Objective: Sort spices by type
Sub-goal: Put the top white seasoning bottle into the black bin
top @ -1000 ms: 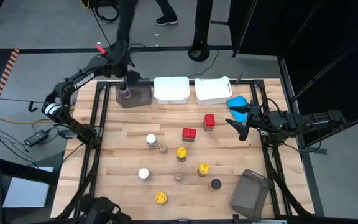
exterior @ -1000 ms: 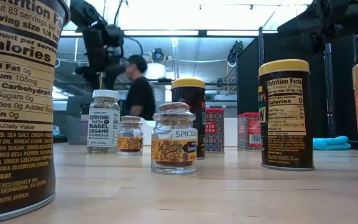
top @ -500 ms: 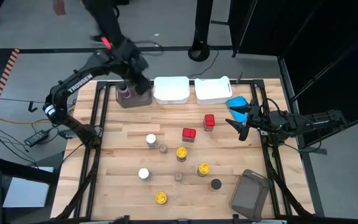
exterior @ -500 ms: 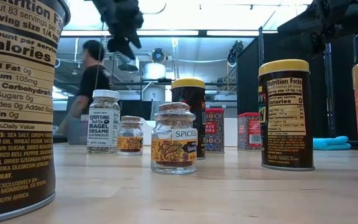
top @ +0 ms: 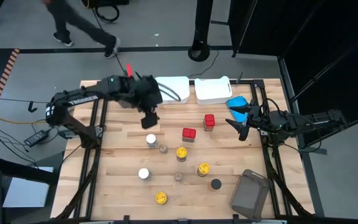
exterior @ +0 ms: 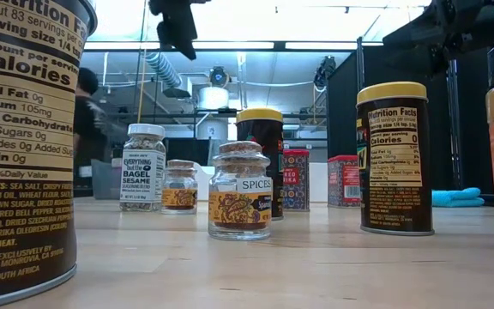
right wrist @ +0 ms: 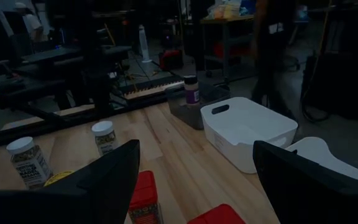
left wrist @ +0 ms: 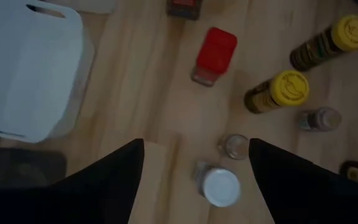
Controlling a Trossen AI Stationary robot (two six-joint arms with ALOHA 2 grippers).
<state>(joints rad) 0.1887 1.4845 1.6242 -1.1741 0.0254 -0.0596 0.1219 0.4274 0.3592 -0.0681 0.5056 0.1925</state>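
Several small spice jars stand on their bases on the wooden table: a white-capped jar (top: 151,140), a clear glass one (top: 163,148), two red square caps (top: 189,134) (top: 209,121), yellow lids (top: 181,152) (top: 203,168) (top: 161,198) and a black cap (top: 215,184). My left gripper (top: 149,118) hangs open in the air over the table's middle, just on the far side of the white-capped jar (left wrist: 219,185), with nothing between its fingers (left wrist: 194,168). My right gripper (top: 241,121) waits open at the right edge. A purple-labelled jar (right wrist: 191,90) stands in a grey bin.
Two white tubs (top: 171,89) (top: 213,89) sit along the far edge, with a blue cloth (top: 238,102) beside them. A second grey bin (top: 250,194) lies tipped at the near right corner. A person walks on the floor beyond the far left corner.
My left gripper has left the grey bin at the far left, risen, and swung right and toward the near edge. It now hangs over the middle of the table by the white-capped jar. The purple-labelled jar stayed in the bin. The person behind the table walked left.
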